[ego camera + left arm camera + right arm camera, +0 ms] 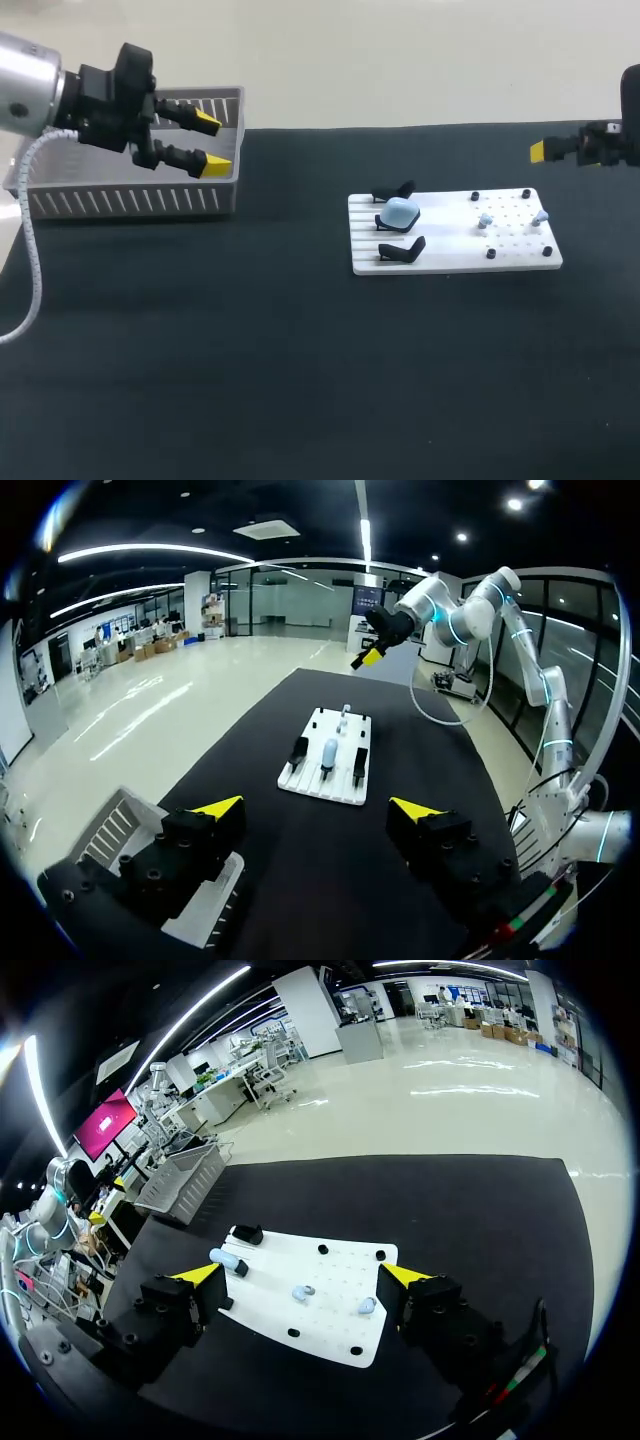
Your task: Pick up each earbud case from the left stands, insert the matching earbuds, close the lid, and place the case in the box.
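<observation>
Fingers of left gripper (212,143) and right gripper (302,1274) are standing apart, gripping nothing; blue earbud case (400,212) is sitting on middle stand (384,225) of white board (520,262), at 3 o'clock from grey box (130,200).

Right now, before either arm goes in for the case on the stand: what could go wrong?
1. The pale blue rounded earbud case sits on the middle of three black stands, with the empty ones close on both sides; a finger could snag one.
2. The two small pale blue earbuds lie on the white perforated board among black pegs; they may slip or get knocked.
</observation>
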`<state>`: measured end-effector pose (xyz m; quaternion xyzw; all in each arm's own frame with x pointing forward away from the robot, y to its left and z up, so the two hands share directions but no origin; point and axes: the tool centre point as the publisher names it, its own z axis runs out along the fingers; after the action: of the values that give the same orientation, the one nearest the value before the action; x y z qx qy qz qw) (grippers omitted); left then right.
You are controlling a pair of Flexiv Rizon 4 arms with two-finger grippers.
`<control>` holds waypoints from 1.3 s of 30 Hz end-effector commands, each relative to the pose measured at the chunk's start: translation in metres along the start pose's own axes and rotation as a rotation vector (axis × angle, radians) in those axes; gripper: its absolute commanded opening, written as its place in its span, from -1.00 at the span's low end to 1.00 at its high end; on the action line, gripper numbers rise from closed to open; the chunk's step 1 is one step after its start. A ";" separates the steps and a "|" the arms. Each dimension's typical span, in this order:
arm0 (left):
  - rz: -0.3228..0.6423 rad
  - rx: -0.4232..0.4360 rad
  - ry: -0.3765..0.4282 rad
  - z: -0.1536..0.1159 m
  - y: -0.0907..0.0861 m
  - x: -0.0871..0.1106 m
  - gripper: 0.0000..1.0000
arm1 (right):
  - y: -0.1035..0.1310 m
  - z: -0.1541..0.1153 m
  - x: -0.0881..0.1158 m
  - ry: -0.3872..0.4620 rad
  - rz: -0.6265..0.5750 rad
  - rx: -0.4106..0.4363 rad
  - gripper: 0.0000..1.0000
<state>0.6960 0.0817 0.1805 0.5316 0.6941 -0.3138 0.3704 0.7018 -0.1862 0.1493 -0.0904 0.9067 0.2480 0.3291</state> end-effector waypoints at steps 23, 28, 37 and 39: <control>0.128 0.089 -0.003 0.092 -0.023 -0.013 1.00 | 0.000 0.000 0.000 0.000 -0.001 0.001 1.00; 0.132 0.090 -0.039 0.108 -0.031 -0.006 1.00 | 0.000 0.000 0.000 0.000 -0.001 0.001 1.00; 0.148 0.136 -0.054 0.135 -0.027 0.002 1.00 | 0.000 0.000 0.000 0.000 -0.001 0.001 1.00; 0.157 0.154 -0.058 0.139 -0.023 0.003 1.00 | 0.000 0.000 0.000 0.000 -0.001 0.001 1.00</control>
<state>0.6848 -0.0330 0.1124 0.5963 0.6205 -0.3418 0.3776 0.7019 -0.1861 0.1493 -0.0904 0.9067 0.2480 0.3290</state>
